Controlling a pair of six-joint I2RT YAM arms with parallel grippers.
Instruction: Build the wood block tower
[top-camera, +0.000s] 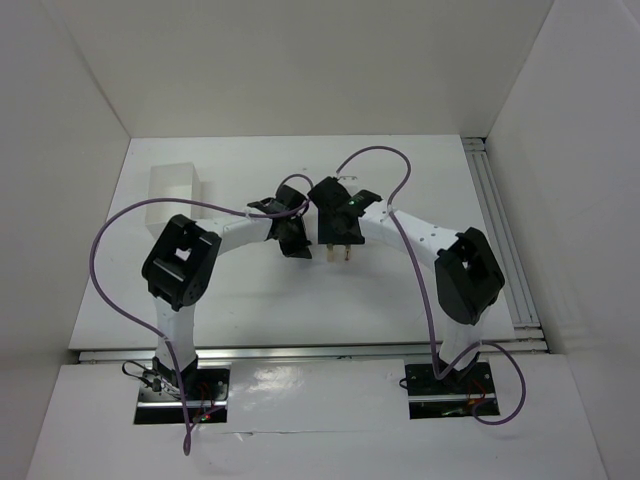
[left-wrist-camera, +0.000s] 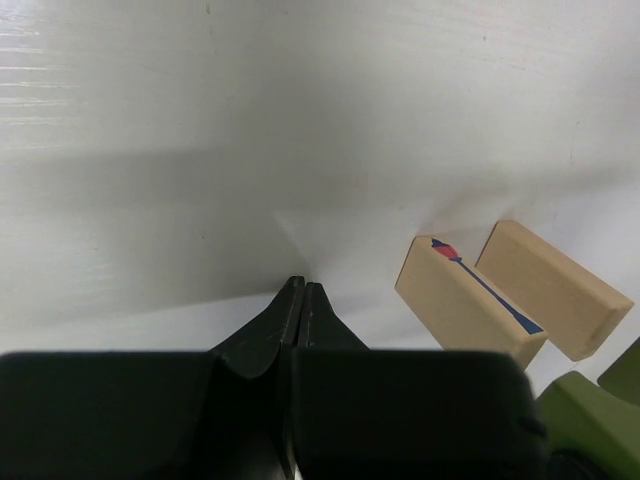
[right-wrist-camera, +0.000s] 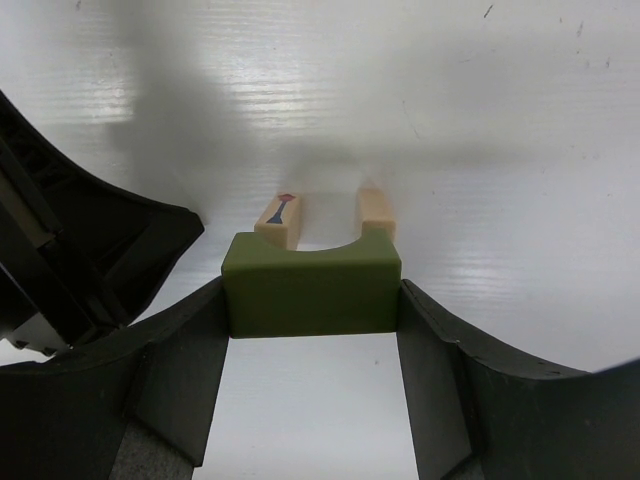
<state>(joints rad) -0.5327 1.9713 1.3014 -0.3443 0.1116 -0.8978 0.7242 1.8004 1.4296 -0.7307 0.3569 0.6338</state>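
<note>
Evidently at the bridging step, the right gripper (right-wrist-camera: 310, 300) held a dark green arched wooden block (right-wrist-camera: 310, 285) between its fingers close to two pale tan wooden blocks (right-wrist-camera: 279, 222) standing on the white tabletop (right-wrist-camera: 500, 120), the left gripper (left-wrist-camera: 300, 300) idling with fingers pressed together, and the next move probably called for seating the arch level across both.
</note>
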